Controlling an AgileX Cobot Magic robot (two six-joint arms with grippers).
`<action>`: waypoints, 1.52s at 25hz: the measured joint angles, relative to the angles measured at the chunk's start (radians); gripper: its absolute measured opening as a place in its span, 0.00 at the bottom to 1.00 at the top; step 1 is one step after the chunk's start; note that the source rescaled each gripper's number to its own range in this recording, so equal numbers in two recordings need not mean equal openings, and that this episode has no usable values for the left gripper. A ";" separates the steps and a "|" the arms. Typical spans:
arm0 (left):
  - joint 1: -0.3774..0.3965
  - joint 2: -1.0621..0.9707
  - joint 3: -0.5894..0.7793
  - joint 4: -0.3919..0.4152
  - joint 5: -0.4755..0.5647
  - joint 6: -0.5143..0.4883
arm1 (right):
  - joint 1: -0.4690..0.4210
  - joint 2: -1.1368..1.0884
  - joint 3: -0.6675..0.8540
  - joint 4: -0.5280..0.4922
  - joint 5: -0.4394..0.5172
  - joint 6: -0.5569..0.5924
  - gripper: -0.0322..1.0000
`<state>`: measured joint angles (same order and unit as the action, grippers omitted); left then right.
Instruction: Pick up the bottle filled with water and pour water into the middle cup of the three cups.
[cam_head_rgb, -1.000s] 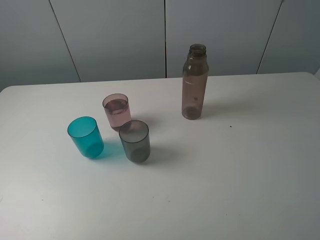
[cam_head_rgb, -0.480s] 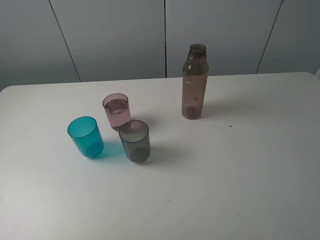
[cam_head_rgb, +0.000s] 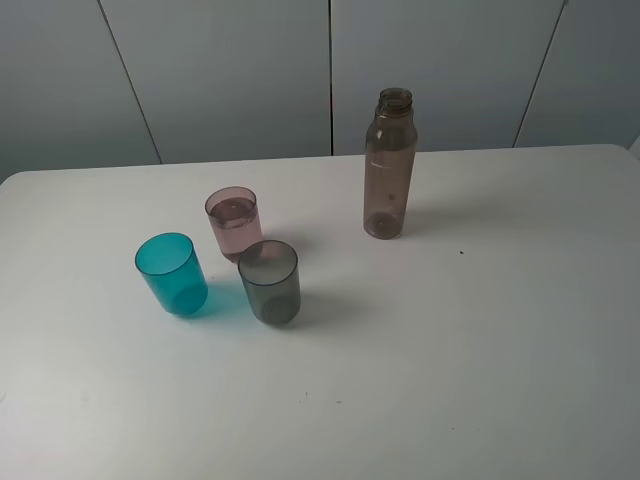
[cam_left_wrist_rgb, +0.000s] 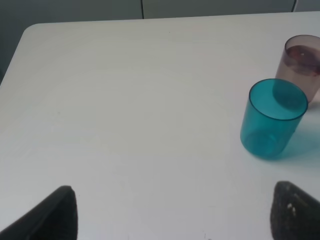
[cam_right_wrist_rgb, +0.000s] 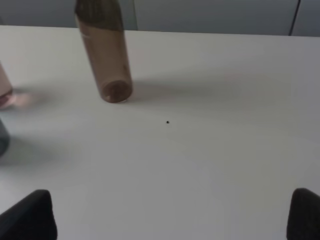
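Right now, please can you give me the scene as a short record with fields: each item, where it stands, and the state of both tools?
bottle: upright, uncapped, far side of the table, apart from the cups
pink cup: upright, liquid inside, behind the other two
teal cup: upright, left of the grey cup
grey cup: upright, just in front of the pink cup
left tool: open, holding nothing, back from the teal cup
right tool: open, holding nothing, back from the bottle
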<state>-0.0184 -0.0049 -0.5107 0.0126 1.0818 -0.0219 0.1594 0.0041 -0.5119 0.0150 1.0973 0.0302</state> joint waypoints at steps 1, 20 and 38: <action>0.000 0.000 0.000 0.000 0.000 0.000 | -0.019 0.000 0.000 0.000 0.000 -0.009 1.00; 0.000 0.000 0.000 0.000 0.000 0.000 | -0.091 0.000 0.000 0.002 0.000 -0.024 1.00; 0.000 0.000 0.000 0.000 0.000 0.000 | -0.091 0.000 0.000 0.004 0.000 -0.024 1.00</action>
<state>-0.0184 -0.0049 -0.5107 0.0126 1.0818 -0.0219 0.0680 0.0041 -0.5119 0.0188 1.0973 0.0067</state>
